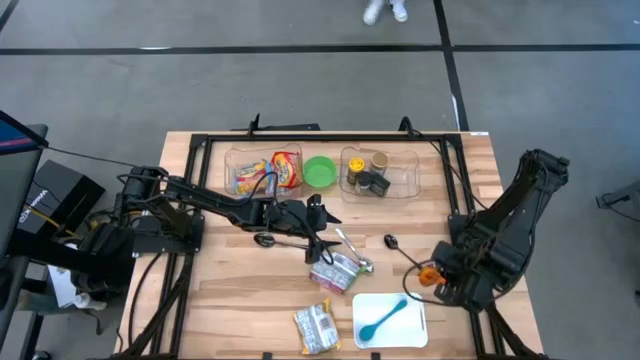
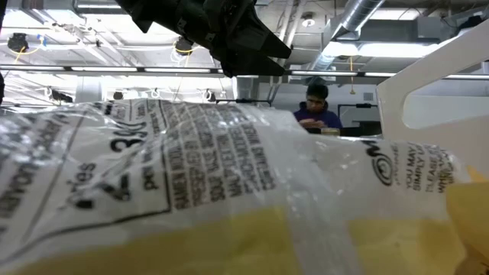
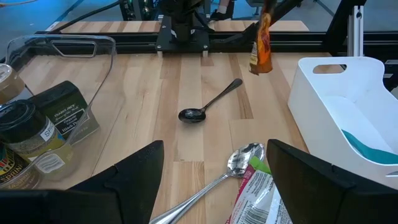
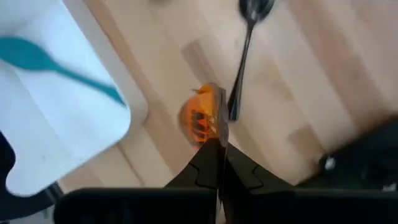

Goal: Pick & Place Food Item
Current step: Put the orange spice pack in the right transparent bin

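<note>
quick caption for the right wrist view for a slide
Right pincer shut on an orange packet, above the wooden table beside a black spoon and white tray holding a teal spoon.

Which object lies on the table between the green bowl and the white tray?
In the high view, a green-and-pink snack packet with a silver spoon beside it lies between the green bowl and the white tray.

A light wooden bench [image 1: 230,300] carries everything. Along its far edge sit a clear bin [image 1: 262,172] of snack packets, a green bowl [image 1: 320,172], and a second clear bin [image 1: 381,172] holding jars. Near the middle lie a black spoon [image 1: 392,243], a metal spoon [image 1: 352,252] and a pink-and-green packet [image 1: 334,274]. By the near edge rest a yellow snack bag [image 1: 317,327] and a white tray [image 1: 390,320] with a teal spoon [image 1: 383,318] in it.
</note>
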You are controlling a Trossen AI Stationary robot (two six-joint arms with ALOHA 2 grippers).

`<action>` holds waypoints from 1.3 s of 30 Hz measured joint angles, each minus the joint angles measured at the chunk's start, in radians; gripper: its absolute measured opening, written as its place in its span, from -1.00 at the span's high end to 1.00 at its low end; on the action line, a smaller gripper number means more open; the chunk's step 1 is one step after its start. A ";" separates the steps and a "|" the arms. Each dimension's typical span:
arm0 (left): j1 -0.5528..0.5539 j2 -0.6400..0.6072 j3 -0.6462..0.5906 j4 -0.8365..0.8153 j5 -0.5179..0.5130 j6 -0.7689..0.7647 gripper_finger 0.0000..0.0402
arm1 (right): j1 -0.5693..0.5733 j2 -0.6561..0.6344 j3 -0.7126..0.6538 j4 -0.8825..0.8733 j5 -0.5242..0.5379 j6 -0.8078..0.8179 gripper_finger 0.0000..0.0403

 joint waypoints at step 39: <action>0.000 0.000 0.000 0.021 -0.003 0.000 -0.38 | -0.781 -0.122 0.289 -0.043 0.533 -0.668 1.00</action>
